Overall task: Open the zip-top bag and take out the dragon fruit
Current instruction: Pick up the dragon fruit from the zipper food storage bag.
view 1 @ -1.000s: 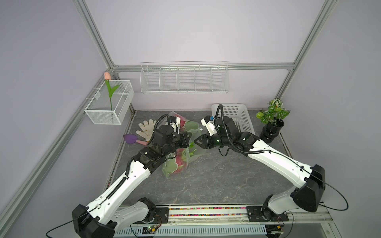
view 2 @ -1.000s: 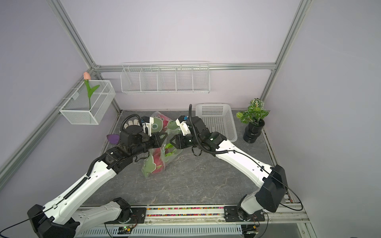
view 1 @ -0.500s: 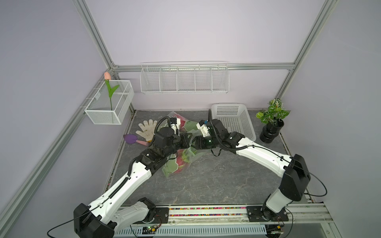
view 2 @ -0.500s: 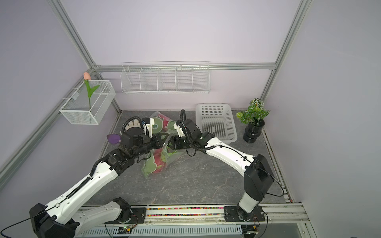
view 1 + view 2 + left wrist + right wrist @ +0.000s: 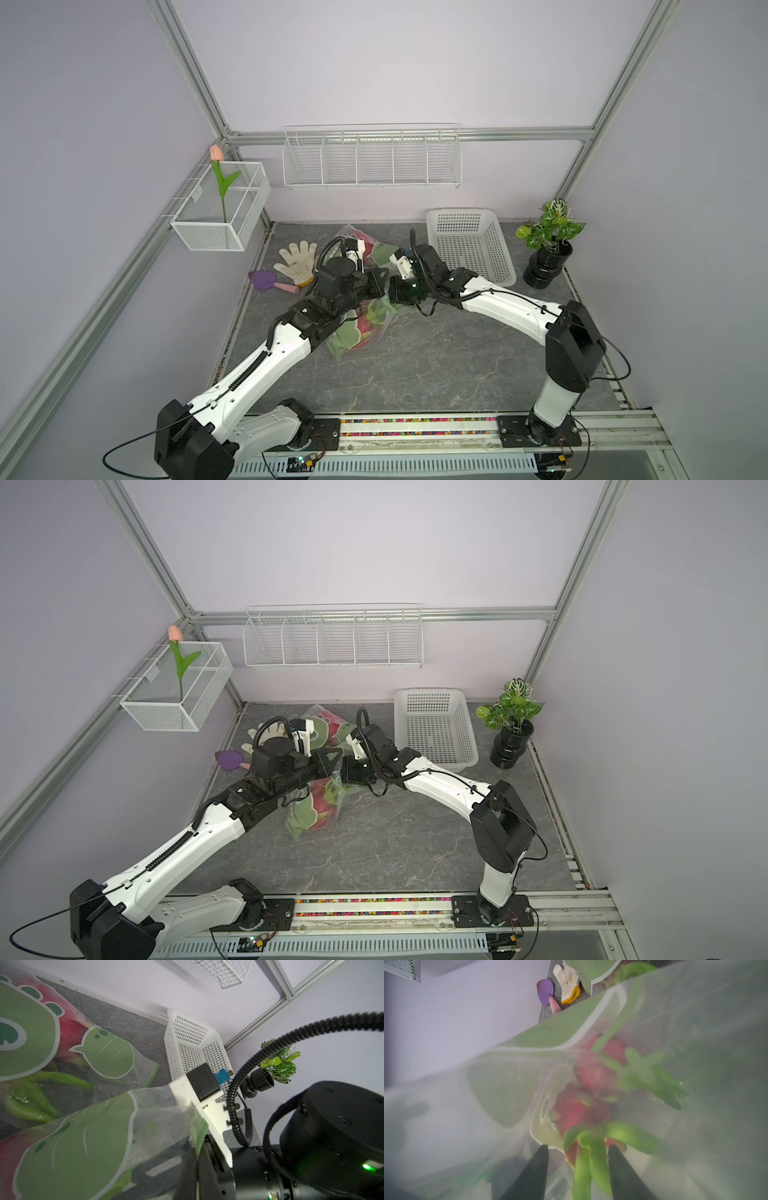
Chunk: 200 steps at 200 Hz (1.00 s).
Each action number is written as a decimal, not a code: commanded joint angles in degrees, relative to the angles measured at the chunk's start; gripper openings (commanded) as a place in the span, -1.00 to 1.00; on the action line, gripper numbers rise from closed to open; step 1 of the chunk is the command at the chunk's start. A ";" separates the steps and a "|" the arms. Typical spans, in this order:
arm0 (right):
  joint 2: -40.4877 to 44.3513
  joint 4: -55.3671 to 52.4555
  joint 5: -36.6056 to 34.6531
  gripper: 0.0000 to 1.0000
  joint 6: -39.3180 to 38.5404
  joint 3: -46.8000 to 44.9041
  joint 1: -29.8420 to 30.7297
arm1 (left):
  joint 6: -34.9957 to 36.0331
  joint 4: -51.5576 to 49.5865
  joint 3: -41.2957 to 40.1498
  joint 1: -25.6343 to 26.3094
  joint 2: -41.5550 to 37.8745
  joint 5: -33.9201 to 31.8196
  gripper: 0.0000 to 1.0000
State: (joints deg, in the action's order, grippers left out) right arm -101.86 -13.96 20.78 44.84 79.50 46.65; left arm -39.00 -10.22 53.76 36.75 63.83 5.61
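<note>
Two claws share one zip-top bag (image 5: 353,338), whose lower end rests on the bench (image 5: 415,374). The left claw (image 5: 197,1153) is pinched tight on the bag's green zip edge, apparently to hold the mouth raised and taut so the film cannot collapse. The right claw (image 5: 578,1147) reaches inside the mouth, its jaws parted on either side of a green scale of the dragon fruit (image 5: 593,1078). The fruit lies within the bag and is not yet gripped.
</note>
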 commanded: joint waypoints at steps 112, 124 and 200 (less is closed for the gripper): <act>-4.12 4.68 1.11 -0.16 3.53 1.04 0.23 | -2.38 3.26 -1.20 -0.06 1.86 0.46 -1.00; -4.44 4.96 1.20 -0.17 3.59 1.00 0.26 | -2.48 3.27 -1.20 -0.02 2.01 0.46 -1.00; -6.46 6.72 2.25 -0.17 4.83 1.76 0.34 | -3.59 4.58 -1.15 -0.07 3.62 0.85 -1.00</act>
State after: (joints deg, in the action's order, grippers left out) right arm -106.52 -9.04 21.43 48.10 79.92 46.63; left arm -40.93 -7.55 53.08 36.69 66.46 5.85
